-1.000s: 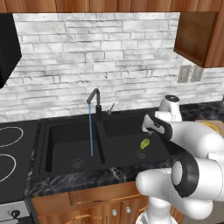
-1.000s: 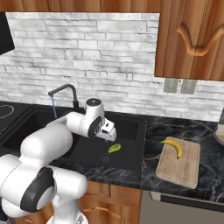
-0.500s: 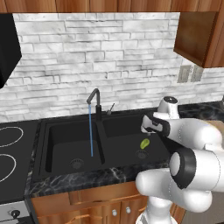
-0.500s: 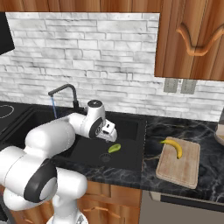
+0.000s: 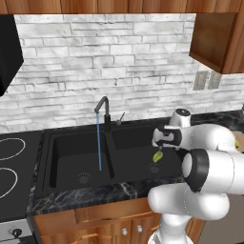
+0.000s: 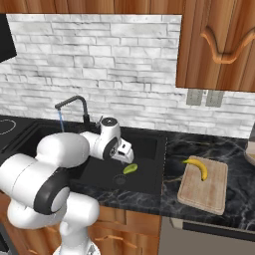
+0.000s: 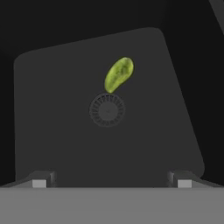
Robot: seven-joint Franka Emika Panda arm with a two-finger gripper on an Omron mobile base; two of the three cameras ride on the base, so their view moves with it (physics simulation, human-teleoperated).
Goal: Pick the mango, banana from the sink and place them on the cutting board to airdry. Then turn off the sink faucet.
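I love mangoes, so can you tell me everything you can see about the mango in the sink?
The mango is a small oval fruit, yellow-green with a smooth, slightly speckled skin. It lies on its side on the dark floor of the sink's right basin, right beside the round drain, its lower end at the drain's rim. Nothing holds it: the open gripper hangs above it, apart from it.

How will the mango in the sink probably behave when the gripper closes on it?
The mango is a smooth oval lying flat beside the drain, so it may roll or pivot if squeezed off-centre. Water runs from the faucet into the other basin; whether the mango is wet is unclear, but it could be slippery. It looks small, probably light.
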